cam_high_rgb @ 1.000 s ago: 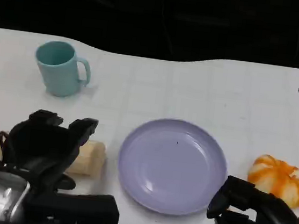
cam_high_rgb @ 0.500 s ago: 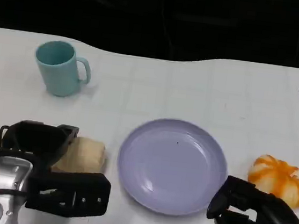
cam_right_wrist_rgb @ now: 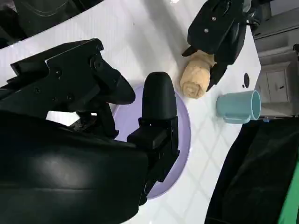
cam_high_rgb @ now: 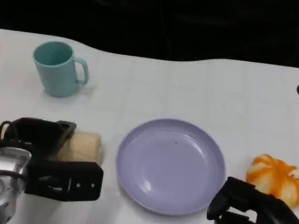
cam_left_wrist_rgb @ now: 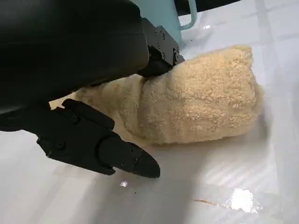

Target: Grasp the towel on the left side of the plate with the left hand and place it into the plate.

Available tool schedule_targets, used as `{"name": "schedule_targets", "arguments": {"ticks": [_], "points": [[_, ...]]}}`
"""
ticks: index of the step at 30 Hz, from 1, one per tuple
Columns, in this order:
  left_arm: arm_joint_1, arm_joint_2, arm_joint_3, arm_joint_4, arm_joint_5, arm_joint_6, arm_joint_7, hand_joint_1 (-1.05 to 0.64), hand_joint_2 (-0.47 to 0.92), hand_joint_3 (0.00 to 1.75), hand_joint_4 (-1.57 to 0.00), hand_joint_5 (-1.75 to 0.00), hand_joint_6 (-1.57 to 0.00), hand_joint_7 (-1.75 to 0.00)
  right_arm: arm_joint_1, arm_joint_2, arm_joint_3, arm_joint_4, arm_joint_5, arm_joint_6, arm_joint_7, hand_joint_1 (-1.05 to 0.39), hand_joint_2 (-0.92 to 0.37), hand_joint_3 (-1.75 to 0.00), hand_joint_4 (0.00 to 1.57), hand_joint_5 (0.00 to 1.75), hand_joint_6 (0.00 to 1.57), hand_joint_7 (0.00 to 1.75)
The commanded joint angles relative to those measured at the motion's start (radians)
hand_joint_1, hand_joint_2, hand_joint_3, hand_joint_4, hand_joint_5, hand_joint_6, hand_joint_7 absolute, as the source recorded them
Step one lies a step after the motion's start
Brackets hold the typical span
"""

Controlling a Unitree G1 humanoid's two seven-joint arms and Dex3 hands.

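Hands nearest. Left hand [cam_high_rgb: 34, 150] low over the table [cam_high_rgb: 206, 91], straddling the towel [cam_high_rgb: 83, 148] from the near-left end. Not closed on it as far as the left wrist view shows: upper fingers [cam_left_wrist_rgb: 161, 51] touching the top of the roll, thumb [cam_left_wrist_rgb: 117, 156] lying just beside its lower flank with a sliver of gap. Holding nothing yet. Right hand [cam_high_rgb: 248, 215] at the near right edge, fingers loosely apart, nothing in it, just short of the plate's rim.

Next out, towel: cream terry, rolled into a short fat cylinder, lying flat on the table just left of the plate [cam_high_rgb: 170, 166], apart from its rim. Not yet lifted.

Likely light and soft, with a fuzzy pile that should resist slipping against the black fingers. Probably squashes under pressure, so calls for a deep close, well past first contact, before lifting. Could loosen or unroll if pinched by an outer flap or by one end alone. Best taken across the middle of the roll, fingers over the top and thumb under the near side, so the layers stay bunched together. Not fragile; no harm from a firm squeeze.

Beyond the right hand, an orange pumpkin [cam_high_rgb: 278, 179] right of the plate, clear of the path. Farthest, a teal cup [cam_high_rgb: 57, 69] at the far left, well apart from the towel.
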State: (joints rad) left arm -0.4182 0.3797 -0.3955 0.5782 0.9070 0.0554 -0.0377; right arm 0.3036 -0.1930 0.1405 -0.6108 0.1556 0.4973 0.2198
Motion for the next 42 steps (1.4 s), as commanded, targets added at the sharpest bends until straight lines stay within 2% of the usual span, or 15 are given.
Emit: {"name": "schedule_targets", "arguments": {"ticks": [1,2,4,5,7,8,10,20,23,27,33,34,36,38,42], "points": [[0.030,0.018,0.001,0.132,-0.055,-0.136,0.213,-0.21,0.92,0.18,-0.92,-0.28,-0.82,-0.12,0.003,-0.011,-0.009,-0.010,-0.003,-0.001,-0.001,-0.06,-0.69,-1.02,0.72,1.75,0.56,1.61],[0.025,0.018,-0.003,0.162,-0.062,-0.158,0.250,-0.21,0.92,0.24,-0.96,-0.46,-0.96,-0.11,0.002,-0.013,-0.009,-0.006,-0.003,-0.002,0.001,-0.06,-0.69,-1.02,0.72,1.75,0.56,1.61],[0.014,0.016,-0.010,0.216,-0.072,-0.193,0.313,-0.22,0.92,0.32,-0.91,-1.10,-1.20,-0.14,-0.001,-0.014,-0.009,0.000,-0.003,-0.002,0.003,-0.06,-0.69,-1.01,0.72,1.75,0.56,1.60],[0.009,0.014,-0.013,0.237,-0.075,-0.202,0.336,-0.22,0.92,0.25,-0.85,-1.48,-1.12,-0.52,-0.002,-0.015,-0.009,0.002,-0.005,-0.003,0.003,-0.07,-0.69,-1.01,0.72,1.75,0.56,1.60],[0.003,0.007,-0.018,0.270,-0.080,-0.208,0.377,-0.21,0.92,0.28,-0.82,-1.69,-0.78,-1.38,-0.001,-0.016,-0.009,0.003,-0.006,-0.005,0.005,-0.07,-0.69,-1.01,0.73,1.75,0.57,1.60],[0.001,0.006,-0.022,0.280,-0.084,-0.208,0.392,-0.21,0.92,0.27,-0.82,-1.72,-0.71,-1.54,0.000,-0.016,-0.010,0.002,-0.006,-0.006,0.006,-0.07,-0.69,-1.01,0.73,1.75,0.57,1.60],[0.007,0.003,-0.025,0.277,-0.093,-0.210,0.421,-0.20,0.91,0.26,-0.83,-1.74,-0.64,-1.70,0.000,-0.014,-0.012,0.003,-0.005,-0.005,0.005,-0.07,-0.69,-1.01,0.72,1.75,0.57,1.60],[0.090,0.036,0.037,-0.043,-0.170,-0.187,0.362,-0.15,0.87,0.34,-0.83,-1.75,-0.60,-1.75,-0.012,-0.007,-0.007,0.021,-0.011,-0.012,0.005,-0.07,-0.70,-1.00,0.72,1.75,0.57,1.59],[0.116,0.053,0.059,-0.098,-0.183,-0.172,0.336,-0.14,0.86,0.36,-0.84,-1.75,-0.61,-1.75,-0.012,-0.004,0.000,0.029,-0.018,-0.035,0.004,-0.07,-0.70,-1.00,0.72,1.75,0.57,1.59],[0.146,0.069,0.094,-0.175,-0.199,-0.168,0.314,-0.15,0.84,0.38,-0.84,-1.75,-0.61,-1.75,-0.013,0.008,0.002,0.024,-0.013,-0.025,-0.002,-0.07,-0.69,-1.00,0.72,1.75,0.58,1.59],[0.163,0.059,0.102,-0.286,-0.207,-0.149,0.246,-0.14,0.80,0.39,-0.84,-1.75,-0.60,-1.75,-0.017,0.013,0.008,0.030,-0.016,-0.026,0.000,-0.08,-0.68,-1.00,0.71,1.75,0.57,1.59],[0.161,0.049,0.098,-0.312,-0.211,-0.148,0.233,-0.14,0.78,0.42,-0.84,-1.75,-0.61,-1.75,-0.019,0.013,0.009,0.032,-0.017,-0.025,0.001,-0.09,-0.68,-1.00,0.71,1.75,0.58,1.59],[0.159,0.032,0.089,-0.359,-0.210,-0.145,0.214,-0.13,0.64,0.73,-0.84,-1.75,-0.62,-1.75,-0.021,0.012,0.012,0.034,-0.018,-0.025,0.003,-0.10,-0.67,-1.00,0.71,1.75,0.58,1.58],[0.153,0.007,0.076,-0.417,-0.203,-0.127,0.182,-0.14,0.55,0.91,-0.86,-1.75,-0.63,-1.75,-0.021,0.014,0.013,0.033,-0.016,-0.024,0.004,-0.10,-0.67,-1.00,0.71,1.75,0.58,1.58],[0.106,-0.054,0.037,-0.495,-0.163,-0.052,0.108,-0.17,0.50,0.99,-0.86,-1.75,-0.63,-1.75,-0.022,0.006,0.007,0.025,-0.012,-0.007,0.008,-0.10,-0.68,-1.01,0.70,1.75,0.57,1.58]]}}
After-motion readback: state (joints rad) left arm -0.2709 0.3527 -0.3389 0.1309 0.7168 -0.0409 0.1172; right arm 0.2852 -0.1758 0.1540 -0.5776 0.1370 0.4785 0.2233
